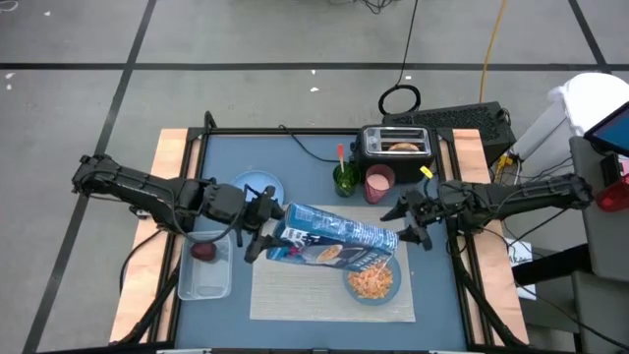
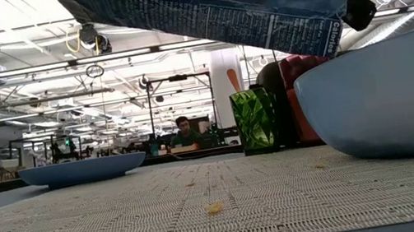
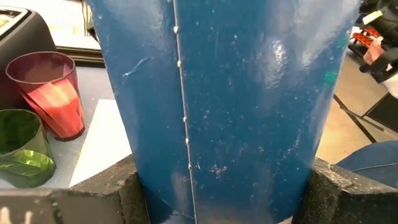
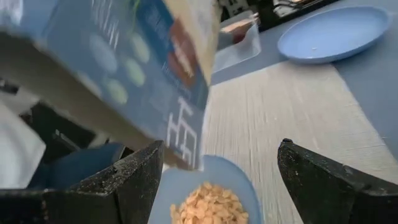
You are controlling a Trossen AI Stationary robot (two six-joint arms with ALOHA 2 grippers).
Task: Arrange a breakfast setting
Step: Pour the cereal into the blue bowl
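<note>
One cereal box [image 1: 329, 239] hangs tilted over the light-blue bowl [image 1: 372, 283], its open end dropped toward the bowl and just above the rim; long axis runs from the left end effector [image 1: 257, 228] down and across to the bowl, roughly along the bench's width. Bowl sits on the beige placemat [image 1: 295, 290] at its right side, already holding flakes [image 4: 209, 206]. Left end effector is clamped on the box's rear end, fingers [image 3: 345, 193] pressed to both sides. Right end effector [image 1: 418, 218] is released, jaws spread wide, just beside the box's pouring end and nearer the bowl than the left one. Light-blue plate [image 1: 258, 186] lies off the mat, behind the left end effector. Dark-red fruit [image 1: 203, 252] rests in the clear tub [image 1: 204, 275] by the mat's left edge. Likely step: pouring, so the box mouth staying over the bowl is what matters
</note>
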